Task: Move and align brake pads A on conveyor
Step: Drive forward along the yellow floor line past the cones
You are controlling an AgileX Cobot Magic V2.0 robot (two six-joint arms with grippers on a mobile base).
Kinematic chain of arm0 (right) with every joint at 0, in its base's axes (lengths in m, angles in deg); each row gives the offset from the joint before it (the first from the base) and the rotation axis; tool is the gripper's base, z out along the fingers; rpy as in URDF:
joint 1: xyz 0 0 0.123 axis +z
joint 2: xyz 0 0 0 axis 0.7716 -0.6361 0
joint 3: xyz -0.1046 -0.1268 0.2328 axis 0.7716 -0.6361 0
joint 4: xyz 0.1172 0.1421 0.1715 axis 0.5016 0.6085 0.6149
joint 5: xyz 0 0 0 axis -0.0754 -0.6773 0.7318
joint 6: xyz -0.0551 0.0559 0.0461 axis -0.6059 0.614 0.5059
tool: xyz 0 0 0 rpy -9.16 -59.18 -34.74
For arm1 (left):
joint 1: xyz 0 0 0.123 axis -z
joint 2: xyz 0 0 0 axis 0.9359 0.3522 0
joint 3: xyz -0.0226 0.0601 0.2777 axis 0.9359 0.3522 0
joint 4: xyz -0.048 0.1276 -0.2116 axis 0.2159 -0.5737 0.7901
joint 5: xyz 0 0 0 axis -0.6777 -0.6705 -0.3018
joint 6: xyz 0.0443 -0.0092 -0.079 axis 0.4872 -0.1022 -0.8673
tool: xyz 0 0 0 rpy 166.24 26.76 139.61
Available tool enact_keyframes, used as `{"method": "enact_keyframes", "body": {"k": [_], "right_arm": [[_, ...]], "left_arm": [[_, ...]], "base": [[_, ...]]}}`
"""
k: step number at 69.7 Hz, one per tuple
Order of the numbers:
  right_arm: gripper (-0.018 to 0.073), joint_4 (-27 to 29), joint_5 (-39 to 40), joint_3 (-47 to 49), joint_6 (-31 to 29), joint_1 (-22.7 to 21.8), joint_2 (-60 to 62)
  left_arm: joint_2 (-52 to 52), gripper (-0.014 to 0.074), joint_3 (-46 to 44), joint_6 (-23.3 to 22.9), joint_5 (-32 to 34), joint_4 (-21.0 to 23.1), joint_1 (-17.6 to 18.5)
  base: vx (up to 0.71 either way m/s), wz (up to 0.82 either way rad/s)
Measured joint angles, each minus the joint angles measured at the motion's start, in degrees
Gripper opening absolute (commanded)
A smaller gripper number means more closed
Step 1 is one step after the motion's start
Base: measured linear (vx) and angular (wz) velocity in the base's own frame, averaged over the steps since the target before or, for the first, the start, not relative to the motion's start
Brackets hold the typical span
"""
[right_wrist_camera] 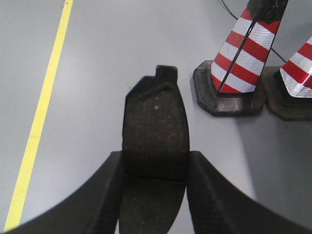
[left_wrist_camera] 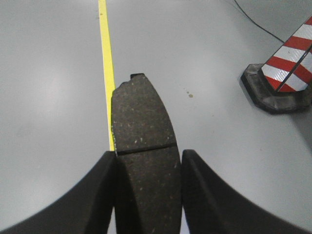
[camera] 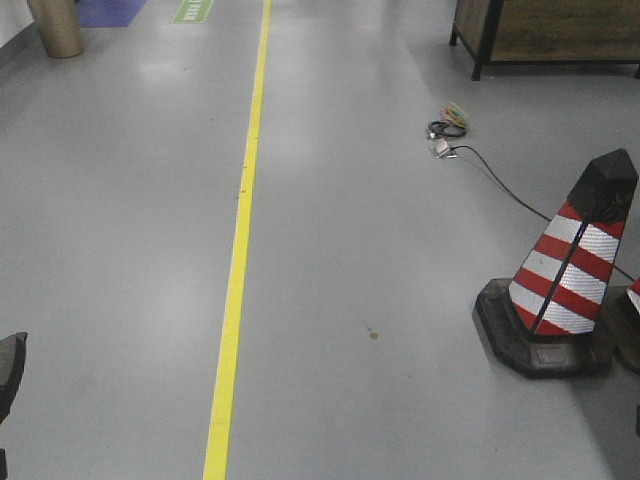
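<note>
The left pincer [left_wrist_camera: 149,154] grips 1 brake pad [left_wrist_camera: 141,112] and the right pincer [right_wrist_camera: 156,155] grips a 2nd brake pad [right_wrist_camera: 156,112], both above the floor [left_wrist_camera: 48,97]. This looks like carrying. Next they need the conveyor, not seen here.

There are two brake pads, one pad [left_wrist_camera: 144,126] in the left gripper [left_wrist_camera: 148,156] and one pad [right_wrist_camera: 156,122] in the right gripper [right_wrist_camera: 156,156], so that makes two grippers too. On the floor there are two striped cones, one whole cone [right_wrist_camera: 246,48] and one cut-off cone [right_wrist_camera: 297,68], plus one yellow line [camera: 240,240], one black cable [camera: 500,180], one wooden box [camera: 560,30] and one tan round post [camera: 55,25]. One dark thing [camera: 10,365] sits at the left edge, but too little shows to tell what it is.
</note>
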Motion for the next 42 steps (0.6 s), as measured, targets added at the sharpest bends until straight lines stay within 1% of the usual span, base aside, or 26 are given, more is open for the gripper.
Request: {"method": "enact_keyframes", "body": {"k": [17,42], "right_arm": [[0.0150,0.0,0.0,0.0,0.0,0.0,0.0],[0.0150,0.0,0.0,0.0,0.0,0.0,0.0]], "left_arm": [[0.0,0.0065,0.0,0.0,0.0,0.0,0.0],[0.0,0.0065,0.0,0.0,0.0,0.0,0.0]], "base": [[0.45,-0.26],[0.41,-0.43]]}}
